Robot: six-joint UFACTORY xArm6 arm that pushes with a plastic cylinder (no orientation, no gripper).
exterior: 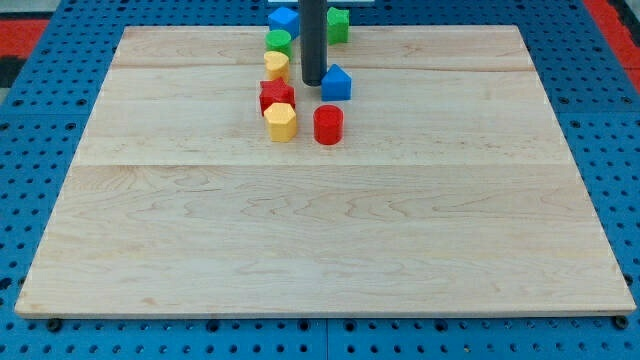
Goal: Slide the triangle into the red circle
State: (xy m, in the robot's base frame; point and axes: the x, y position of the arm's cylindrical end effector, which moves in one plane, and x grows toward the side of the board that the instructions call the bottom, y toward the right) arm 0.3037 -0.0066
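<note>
The blue triangle block (336,82) sits near the view's top centre. The red circle block (328,124) lies just below it, a small gap between them. My tip (312,82) stands at the triangle's left side, touching or nearly touching it. The dark rod rises to the view's top and hides part of the blocks behind it.
A red block (276,95) and a yellow block (282,121) sit left of the red circle. A yellow block (277,65), a green circle (278,41), a blue block (284,17) and a green block (338,24) lie near the board's top edge (400,27).
</note>
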